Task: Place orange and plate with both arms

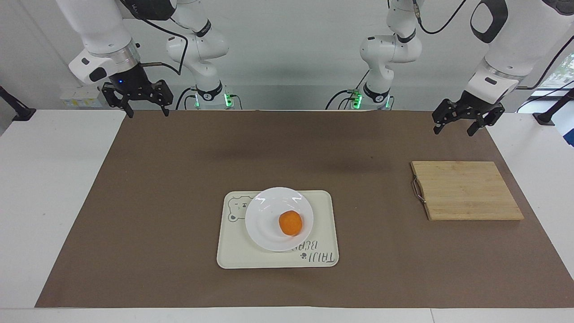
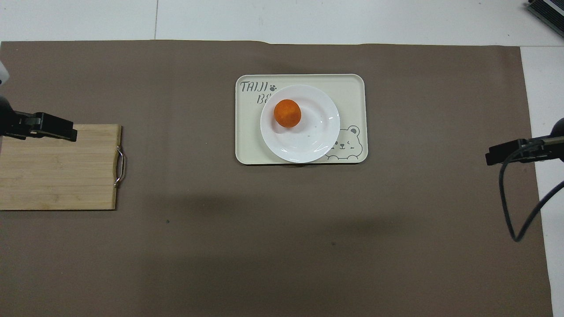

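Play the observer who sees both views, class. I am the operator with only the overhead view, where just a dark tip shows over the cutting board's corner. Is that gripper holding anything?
Observer: No. The facing view shows the left gripper open and empty, hanging in the air.
Operator: And the tip at the right arm's end of the table?
Observer: That is the right gripper, also open and empty, raised clear of the brown mat.
Operator: Any sign that the arms are powered?
Observer: Yes, a green light glows at each arm's base.
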{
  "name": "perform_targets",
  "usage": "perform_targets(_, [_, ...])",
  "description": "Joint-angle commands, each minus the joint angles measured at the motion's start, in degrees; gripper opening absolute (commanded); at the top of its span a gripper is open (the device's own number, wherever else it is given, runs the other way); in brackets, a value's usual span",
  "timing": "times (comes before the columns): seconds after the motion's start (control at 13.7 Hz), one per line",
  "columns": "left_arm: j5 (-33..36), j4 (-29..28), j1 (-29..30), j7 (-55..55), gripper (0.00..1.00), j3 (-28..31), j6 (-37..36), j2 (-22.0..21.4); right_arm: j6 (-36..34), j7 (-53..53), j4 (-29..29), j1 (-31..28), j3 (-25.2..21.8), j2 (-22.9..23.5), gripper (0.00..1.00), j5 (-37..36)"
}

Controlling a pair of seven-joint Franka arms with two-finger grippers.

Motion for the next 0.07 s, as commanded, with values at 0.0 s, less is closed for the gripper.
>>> perform_targets(0.0, [0.61,-0.22,0.62,-0.59,1.00,-0.53,-0.70,-0.48,0.50,0.92,-0.76,-0.45,0.23,-0.42,1.00,0.23])
